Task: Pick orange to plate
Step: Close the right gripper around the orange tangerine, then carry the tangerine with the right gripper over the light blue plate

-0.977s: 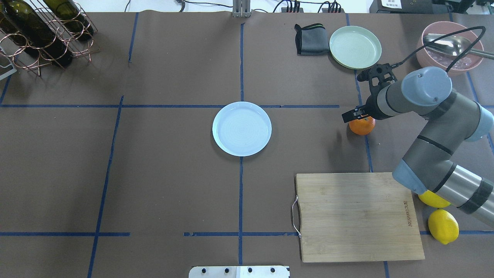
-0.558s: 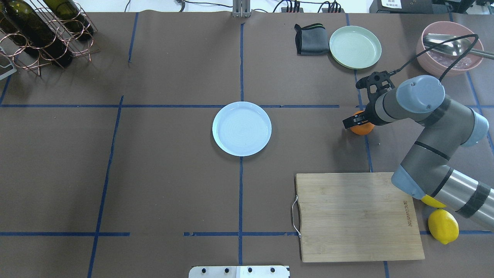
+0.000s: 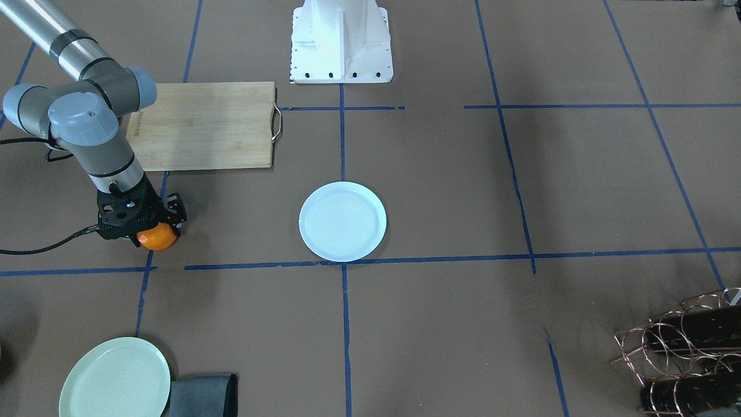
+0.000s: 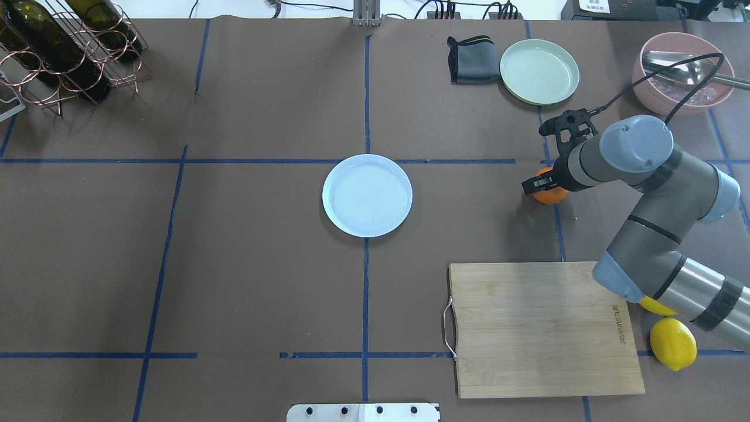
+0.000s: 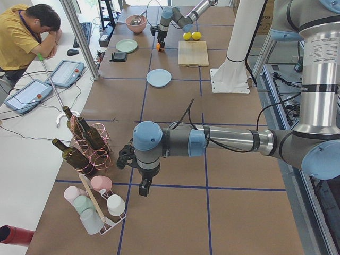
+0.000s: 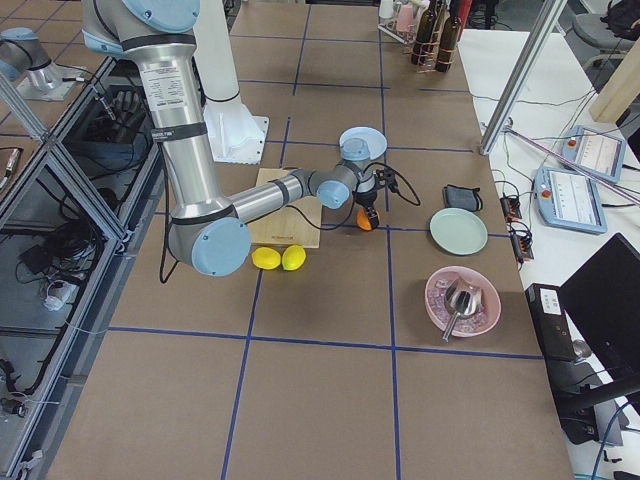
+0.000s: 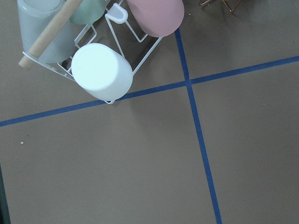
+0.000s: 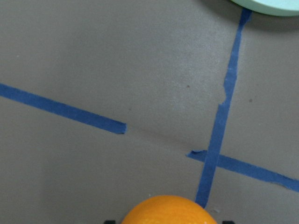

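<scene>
The orange [image 4: 551,196] rests on the brown table at the right, on a blue tape line. My right gripper [image 4: 545,188] is down over the orange, a finger on each side, and looks shut on it. In the front-facing view the orange [image 3: 157,238] shows under the black gripper [image 3: 155,233]. The right wrist view has the orange [image 8: 168,213] at its bottom edge. The bluish-white plate [image 4: 367,195] lies empty at the table's centre, well to the left of the orange. My left gripper [image 5: 139,180] hangs near the bottle rack; I cannot tell its state.
A wooden cutting board [image 4: 542,328] lies near the robot on the right, with two lemons [image 4: 672,343] beside it. A mint-green plate [image 4: 539,71], a grey cloth [image 4: 471,60] and a pink bowl [image 4: 682,73] sit at the far right. A wine rack [image 4: 64,47] stands far left.
My right gripper came down from just above the orange until its fingers stood around it. It has barely moved in the last half second. The orange stays on the table.
</scene>
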